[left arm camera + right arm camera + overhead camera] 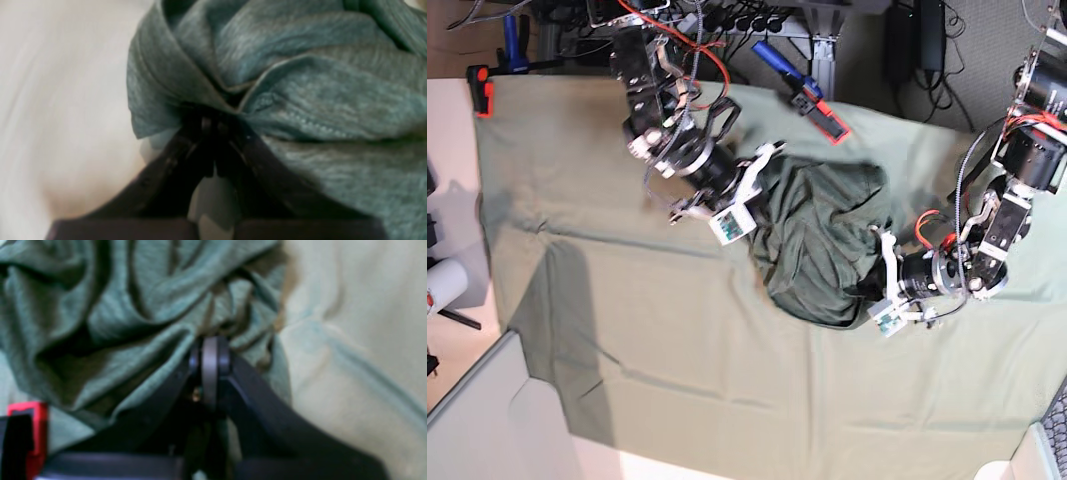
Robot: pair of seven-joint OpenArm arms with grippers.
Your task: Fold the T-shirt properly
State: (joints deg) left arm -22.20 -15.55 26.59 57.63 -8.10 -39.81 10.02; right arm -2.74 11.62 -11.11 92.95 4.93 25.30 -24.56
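The T-shirt is a dark olive-green heap, bunched and wrinkled at the middle of the table. In the base view my right gripper meets the heap's upper left edge and my left gripper its lower right edge. Seen from the left wrist, the left gripper is shut on a gathered fold of the T-shirt, close to a stitched hem. The right wrist view has the right gripper shut on crumpled T-shirt fabric. Cloth hides both sets of fingertips.
A pale mint-green table cloth covers the table and is rucked beside the right gripper. A blue and red clamp and an orange clamp hold its far edge. A white roll stands off the left edge. Cables hang behind.
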